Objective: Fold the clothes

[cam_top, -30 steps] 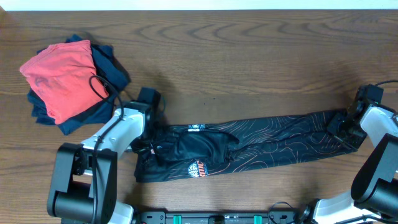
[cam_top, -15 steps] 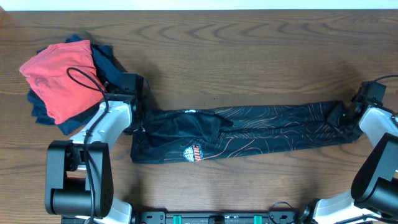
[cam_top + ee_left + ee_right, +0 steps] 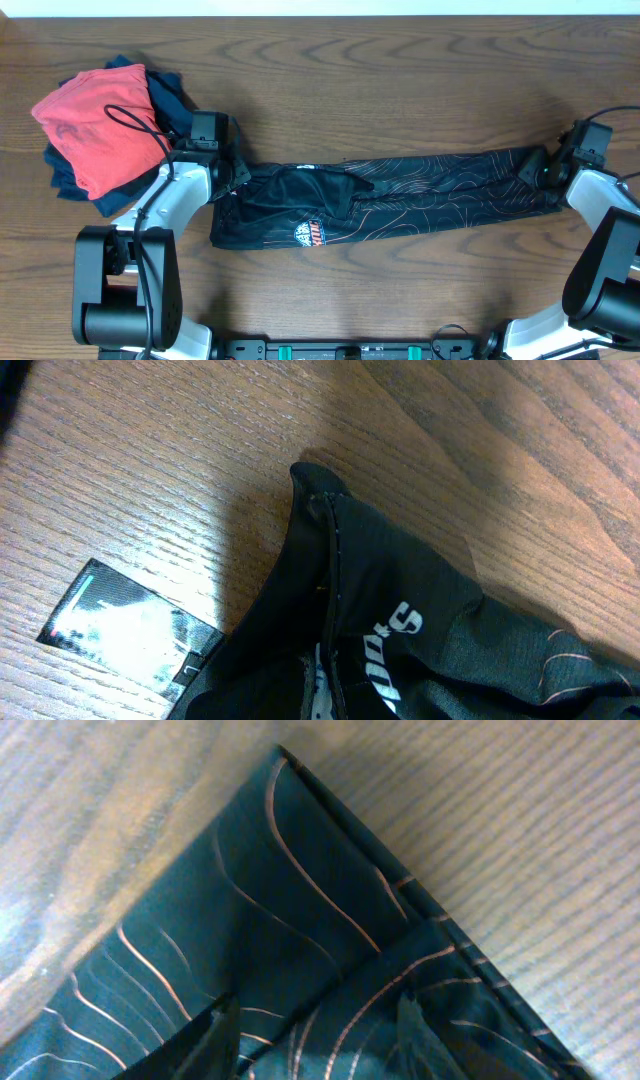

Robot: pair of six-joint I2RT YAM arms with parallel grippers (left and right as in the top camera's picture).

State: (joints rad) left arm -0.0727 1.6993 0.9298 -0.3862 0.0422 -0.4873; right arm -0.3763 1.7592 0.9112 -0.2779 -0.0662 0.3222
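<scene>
From overhead the light is even and fairly bright, and it casts only soft shadows on the surface [image 3: 400, 90]. My left wrist view catches a white glare patch there. My right wrist view is close and soft. The jersey [image 3: 300, 940] reads dark against the surface, which is washed pale at upper left.

- The desk [image 3: 400, 80] is brown wood with a strong grain that runs along its length.
- A black jersey [image 3: 420, 205] with thin orange contour lines lies flat on it. It is stretched into a long narrow band across the middle, and a round logo faces up near the wider left end.
- At the far left a red garment [image 3: 95, 125] sits on top of navy garments [image 3: 175, 110] in one pile, apart from the jersey.
- A small shiny rectangular patch [image 3: 130, 625] lies on the wood just beside the jersey's left corner.
</scene>
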